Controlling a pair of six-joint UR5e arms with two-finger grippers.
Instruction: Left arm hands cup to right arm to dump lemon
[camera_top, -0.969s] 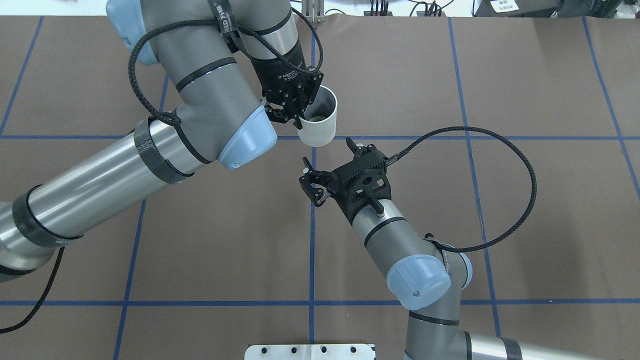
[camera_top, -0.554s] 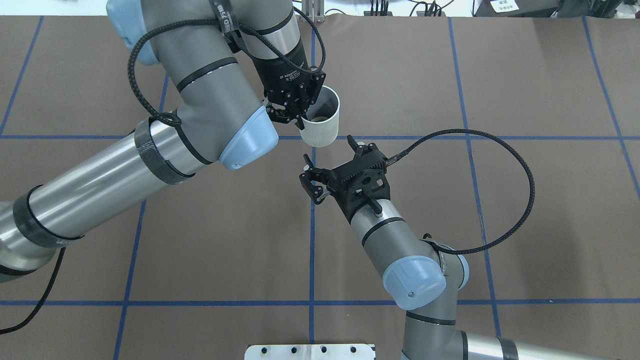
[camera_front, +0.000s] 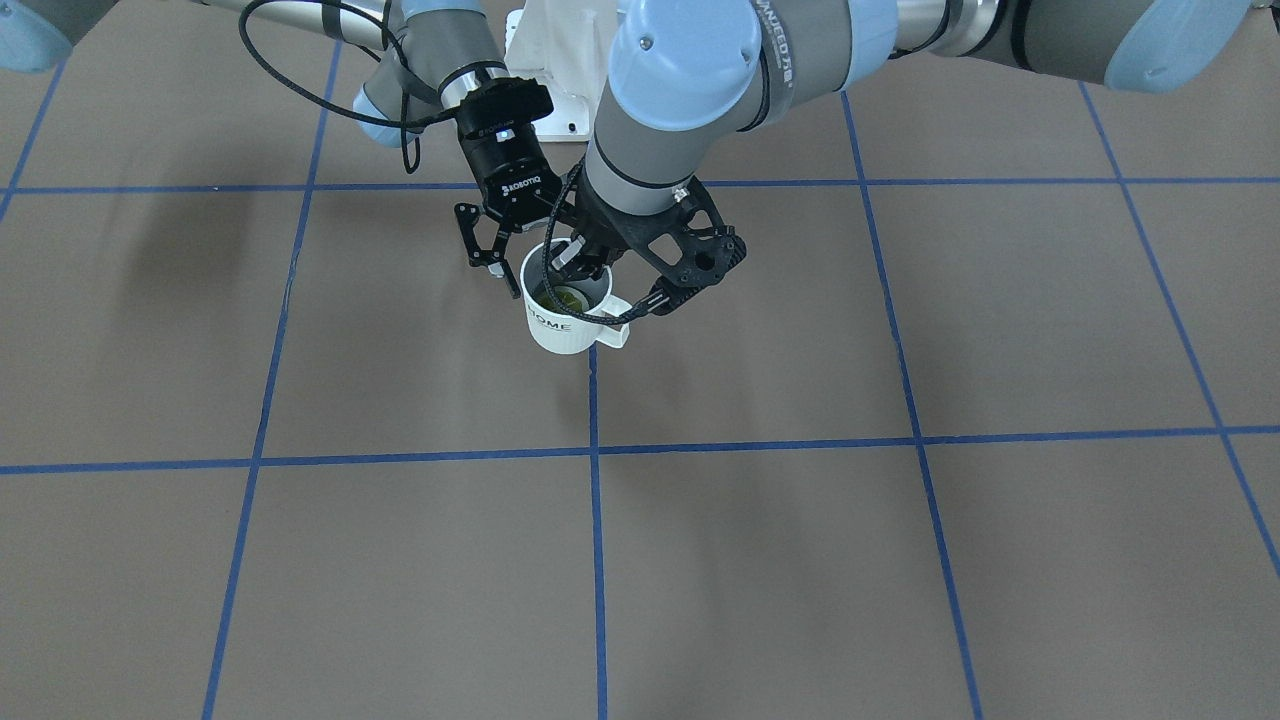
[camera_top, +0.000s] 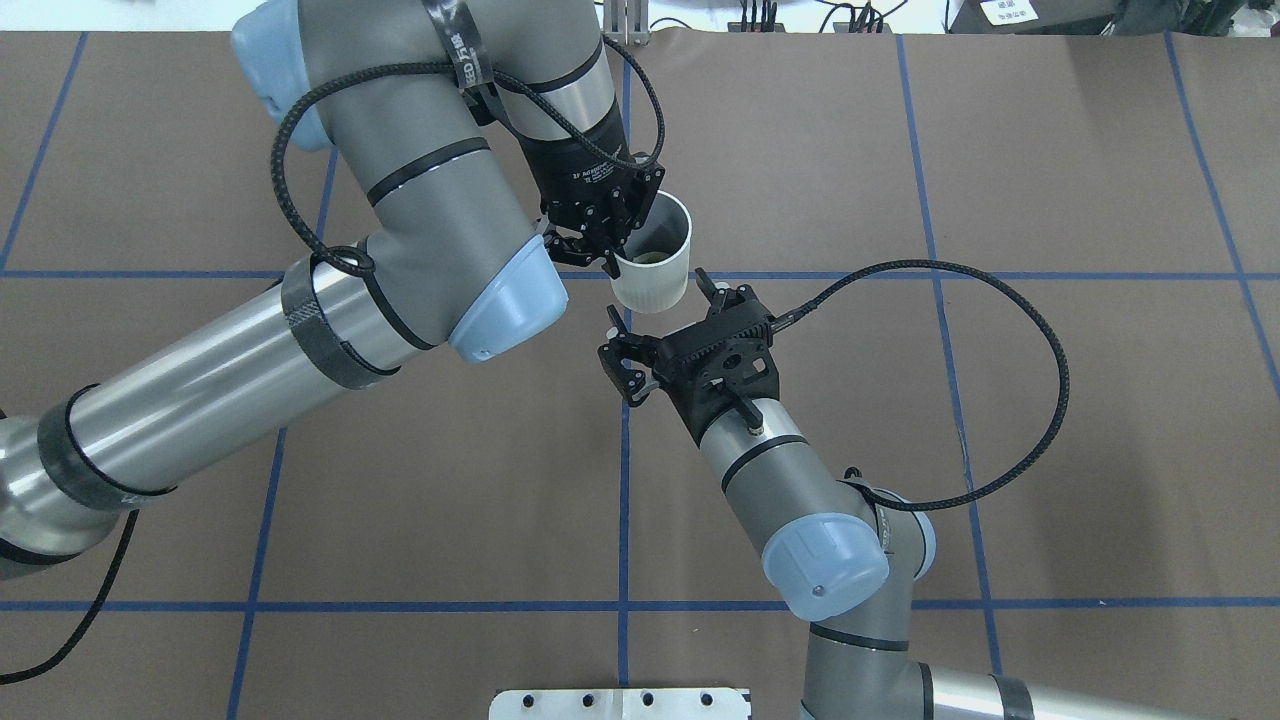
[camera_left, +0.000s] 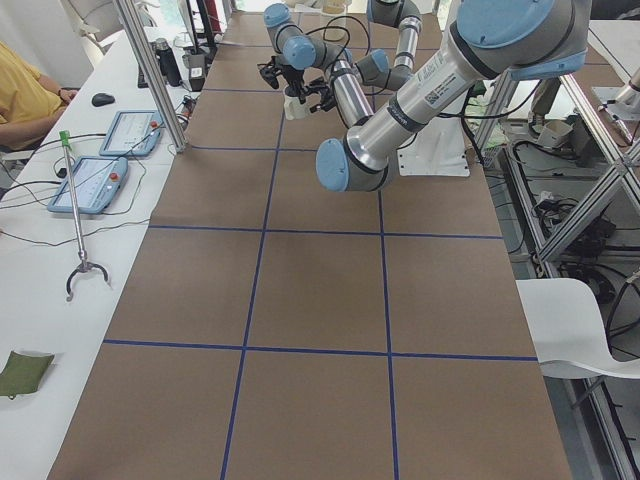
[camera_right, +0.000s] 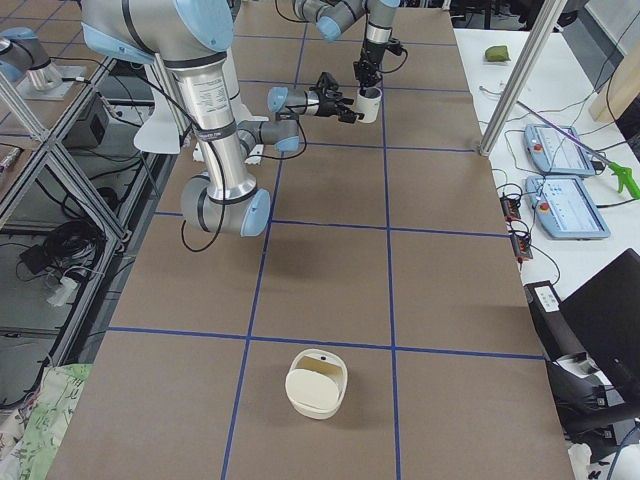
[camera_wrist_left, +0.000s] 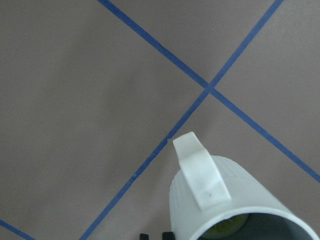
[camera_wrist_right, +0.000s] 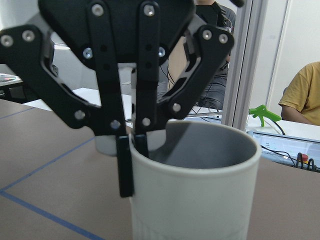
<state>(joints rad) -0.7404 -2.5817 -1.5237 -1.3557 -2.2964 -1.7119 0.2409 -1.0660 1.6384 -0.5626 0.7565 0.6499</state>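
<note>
Cup (camera_top: 668, 268) clamped at rim by left gripper (camera_top: 608, 258); right gripper (camera_top: 654, 296) spread, just beside it. Front view shows lemon (camera_front: 565, 297) inside; right wrist view hides it.

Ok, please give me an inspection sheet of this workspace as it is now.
Surface: brown table, blue tape grid.
Job's things: cup held off the table; lemon inside it.
Clutter: cream round container on the table, far from the arms.
Grippers: left gripper shut on the cup's rim; right gripper open, close beside the cup.
Cables: black cable loops wide from the right arm.
Surroundings: person in yellow, pendants on the side bench.
</note>
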